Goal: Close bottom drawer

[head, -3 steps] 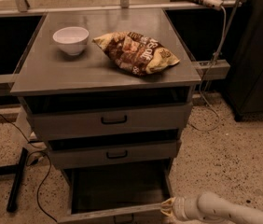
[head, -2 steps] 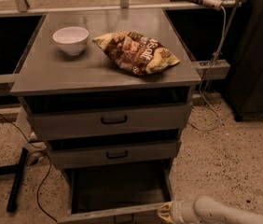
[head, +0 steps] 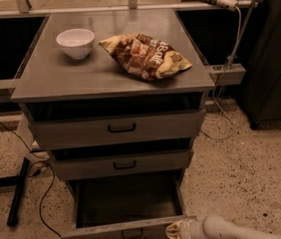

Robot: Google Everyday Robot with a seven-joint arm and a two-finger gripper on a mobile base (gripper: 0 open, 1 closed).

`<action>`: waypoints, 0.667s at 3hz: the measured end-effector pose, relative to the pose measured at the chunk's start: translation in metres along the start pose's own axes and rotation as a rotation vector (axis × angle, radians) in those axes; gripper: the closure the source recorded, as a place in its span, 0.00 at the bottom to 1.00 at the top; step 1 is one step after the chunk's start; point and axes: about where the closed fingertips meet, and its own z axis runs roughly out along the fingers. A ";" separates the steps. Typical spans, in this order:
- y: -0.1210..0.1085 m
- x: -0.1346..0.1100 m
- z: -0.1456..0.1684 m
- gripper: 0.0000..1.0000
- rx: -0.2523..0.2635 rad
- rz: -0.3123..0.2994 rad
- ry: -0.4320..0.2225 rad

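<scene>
Grey cabinet (head: 111,79) fills the frame, its bottom drawer (head: 125,226) pulled well out, low by the floor. Chip bag (head: 145,56) and white bowl (head: 75,42) sit on top. Gripper (head: 174,229) is at the drawer's front right corner; can't tell its grip.

The gripper (head: 174,229) is seen low in the view, at about 5 o'clock from the centre, and is pointed toward 9 o'clock. The pale, rounded arm (head: 225,229) is stretched out behind it toward 3 o'clock, nearly level, and is cut off at the lower right corner. The gripper's underside is hidden by the bottom edge.
</scene>
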 end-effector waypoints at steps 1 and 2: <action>0.001 0.000 0.001 0.84 -0.001 -0.002 0.000; 0.001 0.000 0.001 0.61 -0.001 -0.002 0.000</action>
